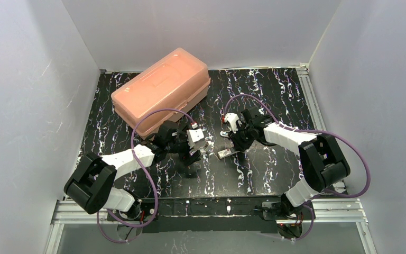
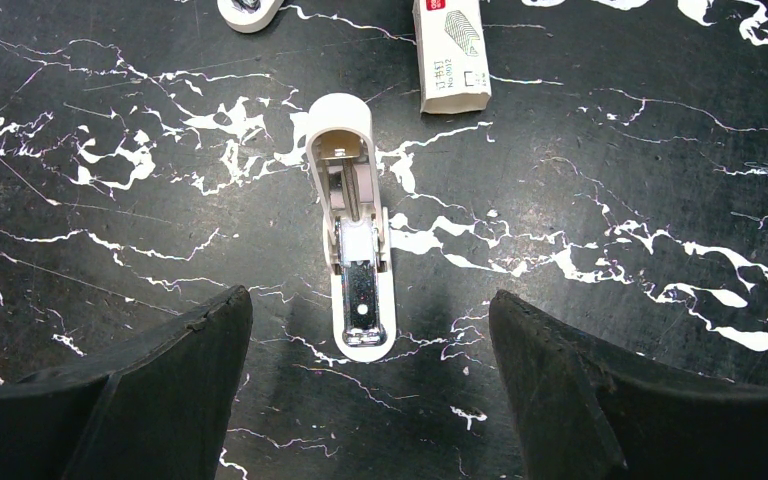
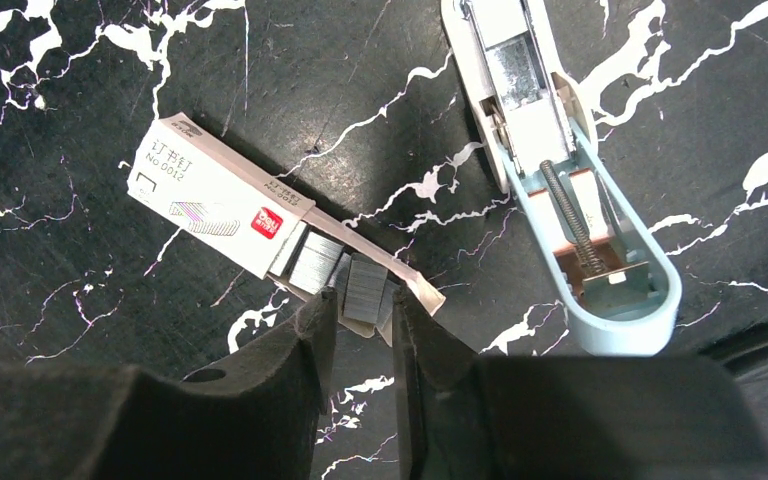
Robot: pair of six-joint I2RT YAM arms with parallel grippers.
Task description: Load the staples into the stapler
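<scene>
The pale tan-and-white mini stapler (image 2: 355,215) lies hinged open on the black marbled worktop (image 2: 610,150) below the left gripper's (image 2: 367,300) wide jaws, seemingly poised to steady it, while the right gripper's (image 3: 365,315) narrow jaws are part open around a grey strip of staples (image 3: 365,288) at the opened white cardboard staple box (image 3: 215,205).

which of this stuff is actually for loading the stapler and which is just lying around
For the job:
- stapler, lying open
- staple box, one end open
- staple strips at the box's mouth

Just lying about:
- pink plastic case at the back
- second stapler, light blue and white, mostly cut off in the left wrist view
</scene>
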